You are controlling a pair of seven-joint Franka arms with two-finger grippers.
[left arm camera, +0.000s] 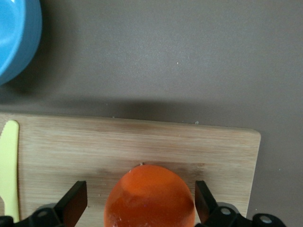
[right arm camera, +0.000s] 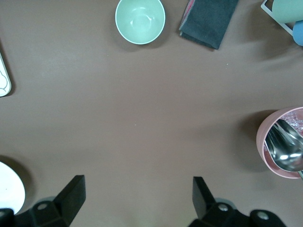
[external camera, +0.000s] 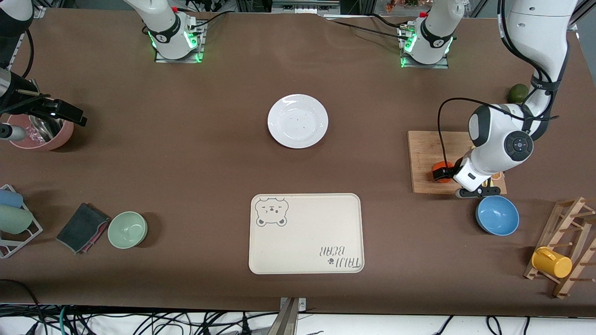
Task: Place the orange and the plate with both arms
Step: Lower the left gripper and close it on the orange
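On the wooden cutting board [external camera: 426, 158] toward the left arm's end of the tabletop, the small round orange fruit [left arm camera: 149, 198] is straddled by the left gripper [left arm camera: 141, 201], fingers spread, not yet touching. An off-centre closure could roll it away. The glossy white plate [external camera: 298, 121] lies mid-tabletop, well apart. The right gripper [right arm camera: 135, 198] waits over bare tabletop beside a pink cup [right arm camera: 281, 144], fingers spread.

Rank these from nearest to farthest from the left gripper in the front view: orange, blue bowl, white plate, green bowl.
1. orange, between the left gripper's open jaws, on the cutting board.
2. blue bowl, beside the board.
3. white plate, mid-table.
4. green bowl, toward the right arm's end.
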